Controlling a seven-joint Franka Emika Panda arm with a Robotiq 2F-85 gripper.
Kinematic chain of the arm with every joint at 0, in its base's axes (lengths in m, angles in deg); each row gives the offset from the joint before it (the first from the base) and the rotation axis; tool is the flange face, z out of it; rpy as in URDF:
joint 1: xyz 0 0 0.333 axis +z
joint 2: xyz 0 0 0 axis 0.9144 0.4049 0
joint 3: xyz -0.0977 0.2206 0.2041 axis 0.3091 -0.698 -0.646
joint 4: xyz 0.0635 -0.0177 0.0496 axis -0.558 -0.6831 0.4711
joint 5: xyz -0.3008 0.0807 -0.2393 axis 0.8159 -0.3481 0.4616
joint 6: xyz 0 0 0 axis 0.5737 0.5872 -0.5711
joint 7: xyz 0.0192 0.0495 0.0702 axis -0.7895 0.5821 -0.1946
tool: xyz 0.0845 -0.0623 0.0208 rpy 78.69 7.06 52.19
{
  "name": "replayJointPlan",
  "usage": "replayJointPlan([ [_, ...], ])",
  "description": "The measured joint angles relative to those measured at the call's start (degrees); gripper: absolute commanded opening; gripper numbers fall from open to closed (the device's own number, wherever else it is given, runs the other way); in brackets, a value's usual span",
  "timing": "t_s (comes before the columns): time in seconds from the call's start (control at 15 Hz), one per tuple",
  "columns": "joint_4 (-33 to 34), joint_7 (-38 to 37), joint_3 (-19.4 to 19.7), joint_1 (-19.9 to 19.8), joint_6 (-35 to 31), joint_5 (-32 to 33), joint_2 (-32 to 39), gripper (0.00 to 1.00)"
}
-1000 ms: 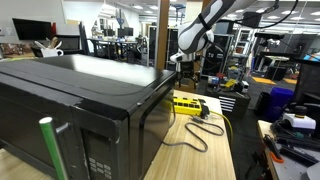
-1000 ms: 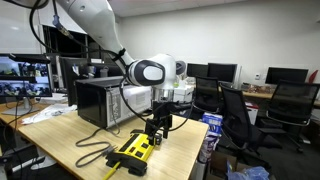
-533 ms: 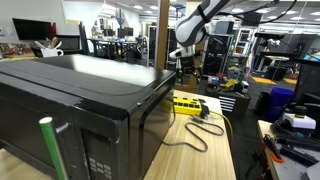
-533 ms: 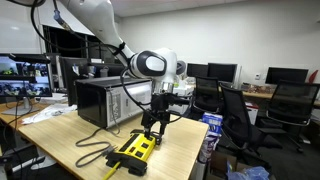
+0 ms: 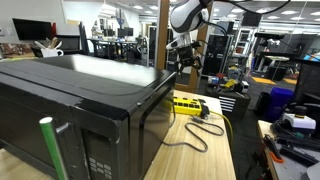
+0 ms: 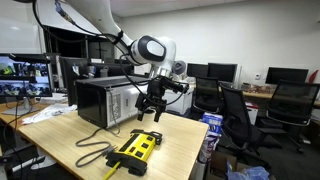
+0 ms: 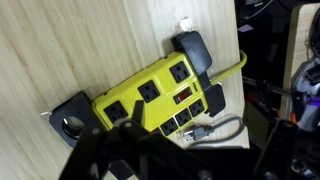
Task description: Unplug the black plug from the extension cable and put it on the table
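Note:
The yellow extension cable (image 7: 150, 95) lies on the wooden table (image 7: 90, 40); it also shows in both exterior views (image 5: 190, 103) (image 6: 136, 149). In the wrist view the black plug (image 7: 197, 132) lies flat on the table beside the strip, prongs bare and out of any socket, with its cord curving away. The cord loops over the table in both exterior views (image 5: 197, 135) (image 6: 92, 155). My gripper (image 6: 152, 106) hangs well above the strip, open and empty; it also shows in an exterior view (image 5: 185, 57) and as dark fingers in the wrist view (image 7: 185, 165).
A large black microwave-like box (image 5: 80, 100) fills the table next to the strip and also shows in an exterior view (image 6: 100, 100). The strip's yellow lead (image 7: 235, 65) runs off the table edge. Office chairs (image 6: 245, 115) stand beyond the table.
My gripper has risen from just above the strip to well above it, empty. The strip and the plug's cord have stayed in place.

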Motion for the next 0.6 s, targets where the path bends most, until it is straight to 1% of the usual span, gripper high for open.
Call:
replayJointPlan([
  [0.13,1.0,-4.1,-0.1,0.4,1.3,-0.6,-0.1,1.00],
  [0.4,1.5,-10.9,-0.3,0.9,1.6,-0.6,-0.1,1.00],
  [0.6,1.5,-12.1,-0.7,0.9,2.8,-0.6,0.0,1.00],
])
